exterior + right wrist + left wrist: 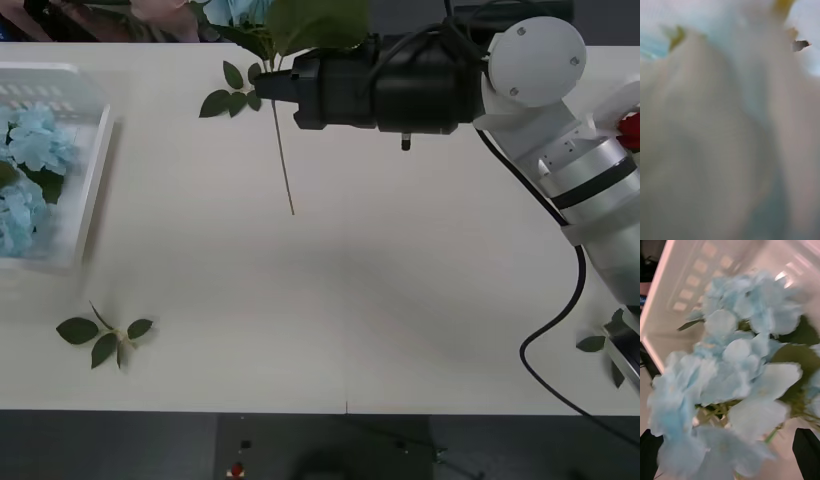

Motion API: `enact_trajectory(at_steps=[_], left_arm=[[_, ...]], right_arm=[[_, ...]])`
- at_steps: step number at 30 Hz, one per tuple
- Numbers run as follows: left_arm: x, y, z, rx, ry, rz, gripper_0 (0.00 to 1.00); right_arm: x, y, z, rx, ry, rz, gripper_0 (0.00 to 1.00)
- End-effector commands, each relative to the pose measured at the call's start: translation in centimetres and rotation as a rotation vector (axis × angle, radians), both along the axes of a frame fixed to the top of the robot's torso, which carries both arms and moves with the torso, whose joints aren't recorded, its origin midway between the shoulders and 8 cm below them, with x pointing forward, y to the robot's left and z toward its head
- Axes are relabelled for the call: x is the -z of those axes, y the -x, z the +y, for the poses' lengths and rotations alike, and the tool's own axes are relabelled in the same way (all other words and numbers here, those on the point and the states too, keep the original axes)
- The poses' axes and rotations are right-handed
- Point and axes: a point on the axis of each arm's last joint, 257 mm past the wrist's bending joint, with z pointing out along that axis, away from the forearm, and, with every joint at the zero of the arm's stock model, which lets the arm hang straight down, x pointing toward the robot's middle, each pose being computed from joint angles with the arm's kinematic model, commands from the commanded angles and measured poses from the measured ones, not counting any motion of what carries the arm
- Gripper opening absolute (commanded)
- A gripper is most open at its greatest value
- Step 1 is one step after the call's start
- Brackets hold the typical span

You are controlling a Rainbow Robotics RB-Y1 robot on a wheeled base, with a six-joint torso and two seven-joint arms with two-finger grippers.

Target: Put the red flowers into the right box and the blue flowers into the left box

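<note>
front view: the table [380,300] is the largest thing. the right arm reaches across its far side, and the right gripper [268,84] pinches a long thin stem [283,160] that hangs down with big leaves above, likely a blue flower being carried leftward; its bloom is cut off at the top edge. the left box [95,170] sits at the left edge with blue flowers [35,140] already lying in it. a red flower [629,128] peeks past the arm at the right edge. loose leaf sprigs [105,335] lie near the front. in the left wrist view the left gripper [730,450] hangs just over those blooms with its black fingers [807,450] spread wide, gripping nothing, probably just after a drop.
</note>
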Motion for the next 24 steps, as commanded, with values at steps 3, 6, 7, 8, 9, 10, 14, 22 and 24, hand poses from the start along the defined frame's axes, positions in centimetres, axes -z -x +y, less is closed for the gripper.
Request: enact_trajectory(at_steps=[3,6,7,8,9,10,14,22,24], left_arm=[[-3.7,3.9,-10.9,0.283,0.29,0.108,1.0],[-3.2,5.9,-18.3,0.433,0.47,0.166,1.0],[-3.1,6.5,-20.3,0.474,0.529,0.175,1.0],[-3.0,6.9,-23.0,0.534,0.589,0.175,1.0],[-2.8,7.3,-25.3,0.582,0.628,0.178,1.0],[-2.6,7.6,-26.9,0.61,0.658,0.183,1.0],[-2.3,8.8,-34.6,0.723,0.86,0.19,1.0],[-3.3,10.2,-44.2,0.862,1.091,0.198,1.0],[-4.2,10.7,-45.6,0.893,1.125,0.193,1.0]], right_arm=[[-2.8,0.6,2.5,-0.013,-0.037,-0.097,0.0],[-3.2,0.6,3.0,-0.01,-0.048,-0.106,0.0],[-3.2,0.7,3.1,-0.011,-0.052,-0.103,0.0],[-3.2,0.7,3.3,-0.011,-0.056,-0.103,0.0],[-3.3,0.8,3.5,-0.012,-0.067,-0.095,0.0],[-3.3,1.0,3.7,-0.014,-0.073,-0.094,0.0],[-3.4,1.1,4.0,-0.017,-0.092,-0.086,0.0],[-3.5,1.5,4.7,-0.022,-0.103,-0.08,0.0],[-3.5,1.5,4.8,-0.024,-0.101,-0.08,0.0]])
